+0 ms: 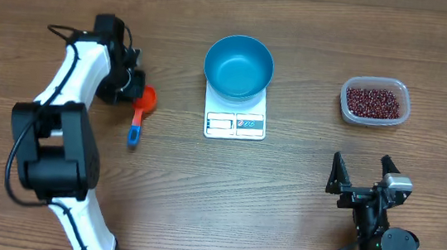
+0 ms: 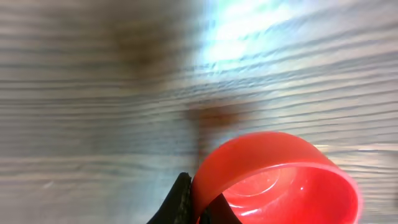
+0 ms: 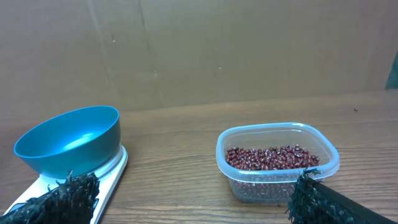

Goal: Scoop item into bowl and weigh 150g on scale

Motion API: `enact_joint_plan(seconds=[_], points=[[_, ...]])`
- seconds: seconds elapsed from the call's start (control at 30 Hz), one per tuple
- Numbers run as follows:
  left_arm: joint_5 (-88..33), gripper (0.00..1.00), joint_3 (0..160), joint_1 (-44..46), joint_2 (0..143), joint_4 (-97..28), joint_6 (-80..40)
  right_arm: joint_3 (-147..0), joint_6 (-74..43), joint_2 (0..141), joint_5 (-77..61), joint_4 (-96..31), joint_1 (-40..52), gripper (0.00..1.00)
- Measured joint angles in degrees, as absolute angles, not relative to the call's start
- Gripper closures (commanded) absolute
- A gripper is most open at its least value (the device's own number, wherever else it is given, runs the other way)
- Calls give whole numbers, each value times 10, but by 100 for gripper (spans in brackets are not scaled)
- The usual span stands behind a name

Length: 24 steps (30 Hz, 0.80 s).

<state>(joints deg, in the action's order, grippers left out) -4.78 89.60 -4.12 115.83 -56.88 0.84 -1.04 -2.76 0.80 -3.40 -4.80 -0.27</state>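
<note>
1. Wood-grain counter (image 1: 296, 224) fills the overhead view, and a plain brown wall (image 3: 199, 50) stands behind it in the right wrist view.
2. Your left end effector (image 1: 136, 89) sits at far left, jaws together and clamped on the cup rim of a red-orange scoop (image 1: 146, 100). Its blue handle (image 1: 133, 135) hangs above the counter, pointing toward the front edge. In the left wrist view, one dark finger (image 2: 180, 198) presses the outside of the cup wall, and the other appears to sit just inside it.
3. At centre, the blue bowl (image 1: 239, 64) stands upright and empty on the white scale (image 1: 236, 125). The display is too small to read.
4. The item, a loose heap of small maroon beans (image 1: 373, 102), lies in a clear tub (image 1: 373, 123) at far right. It is well apart from the scoop, with the bowl and scale between them.
5. Your right end effector (image 1: 362, 169) rests near the front right, jaws wide apart and holding nothing.
6. Judging from this, the step in hand is lifting the scoop. No beans are in the bowl, so the weighing has not begun.
7. To do it well, raise the scoop straight up so the handle stays clear of the counter.
8. Move slowly, because a pinch on a thin rim may let the scoop swing or slip.
9. Carry it high past the bowl so you do not nudge the scale, and keep the cup mouth level on the way to the tub.
</note>
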Motion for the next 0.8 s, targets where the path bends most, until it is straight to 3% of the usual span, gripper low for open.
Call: enact_joint_plan(seconds=[0.27, 0.67, 0.8], points=[[-50, 96, 915, -41, 1005, -611, -130, -10, -27, 8, -34, -48, -3, 0], [-54, 96, 917, -40, 855, -830, -599, -10, -28, 8, -34, -48, -3, 0], [-54, 96, 917, -22, 843, -872, -687, -10, -28, 8, -34, -48, -3, 0]])
